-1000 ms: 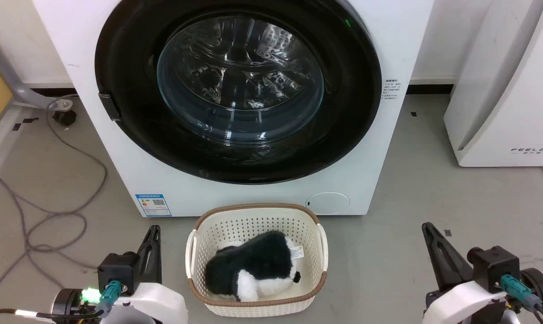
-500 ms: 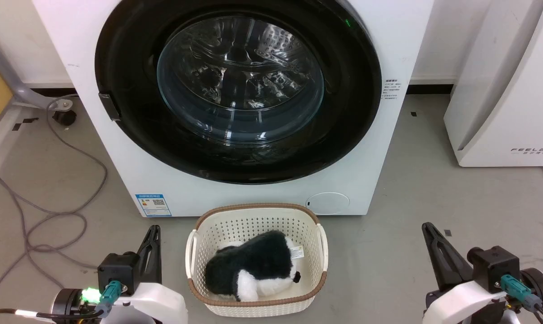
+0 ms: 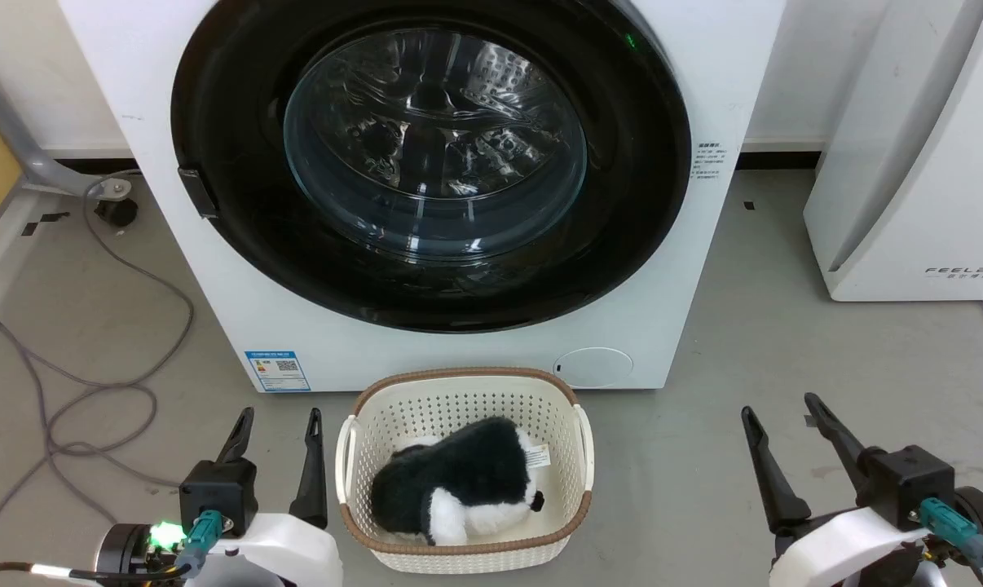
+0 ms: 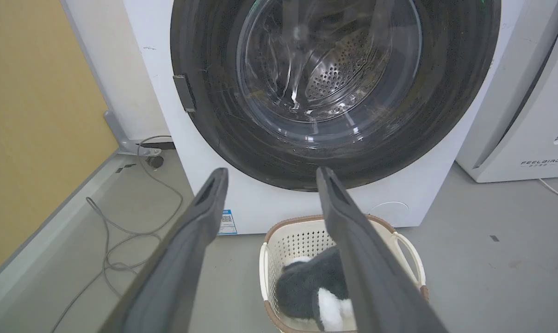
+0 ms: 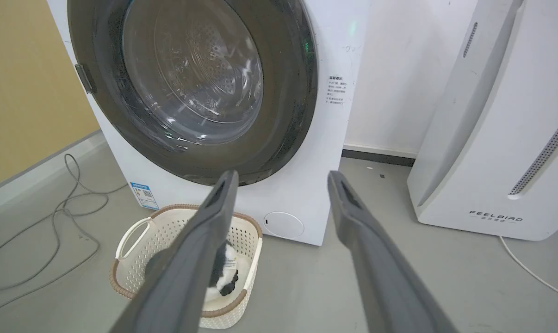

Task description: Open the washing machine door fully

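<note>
Nearest to us, at seven o'clock in the head view, our left gripper (image 3: 280,414) hangs low over the floor with its two fingers spread apart and nothing between them. At five o'clock our right gripper (image 3: 779,405) is likewise parted and empty. Half a second ago each pair of fingers lay pressed together, so both have spread since then. Nothing else in the scene has shifted.

At six o'clock, between the grippers, stands the basket (image 3: 459,377) holding a black-and-white plush toy (image 3: 459,481). It is just in front of the washing machine (image 3: 426,359).

At twelve o'clock, the washing machine door (image 3: 434,147) sits flat against the machine's front, with the steel drum visible only through its glass. A small dark tab (image 3: 198,191) sits at nine o'clock on the door's rim. It is probably the handle, though we cannot tell its shape from here.

We judge that the task has hardly begun. The door is shut and neither gripper is near it. What remains is to reach the rim, pull it free and swing it wide.
</note>
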